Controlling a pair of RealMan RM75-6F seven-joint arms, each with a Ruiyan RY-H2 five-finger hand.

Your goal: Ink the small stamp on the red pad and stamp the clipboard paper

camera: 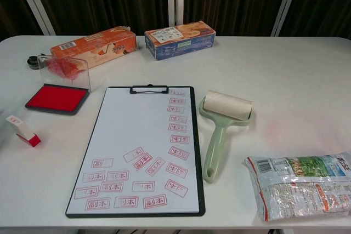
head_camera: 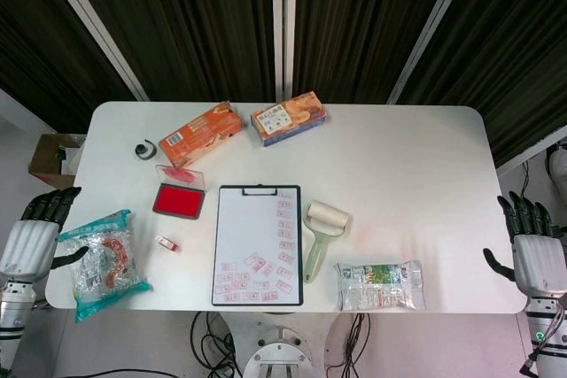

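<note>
The small stamp [head_camera: 166,243] [camera: 23,130], white with a red end, lies on its side on the table left of the clipboard. The red ink pad [head_camera: 178,201] [camera: 57,98] sits open just beyond it, its clear lid [camera: 64,71] standing up. The black clipboard [head_camera: 258,244] [camera: 143,149] holds white paper with several red stamp marks along its right and lower parts. My left hand [head_camera: 35,235] hangs off the table's left edge, fingers apart, holding nothing. My right hand [head_camera: 532,251] is off the right edge, also open and empty. Neither hand shows in the chest view.
A green-handled lint roller [head_camera: 321,225] [camera: 220,125] lies right of the clipboard. Snack bags lie at the front left [head_camera: 102,263] and front right [head_camera: 381,285] [camera: 305,183]. An orange box [head_camera: 200,134] [camera: 94,46], a blue-orange box [head_camera: 288,117] [camera: 180,39] and a black tape roll [head_camera: 144,150] lie further back.
</note>
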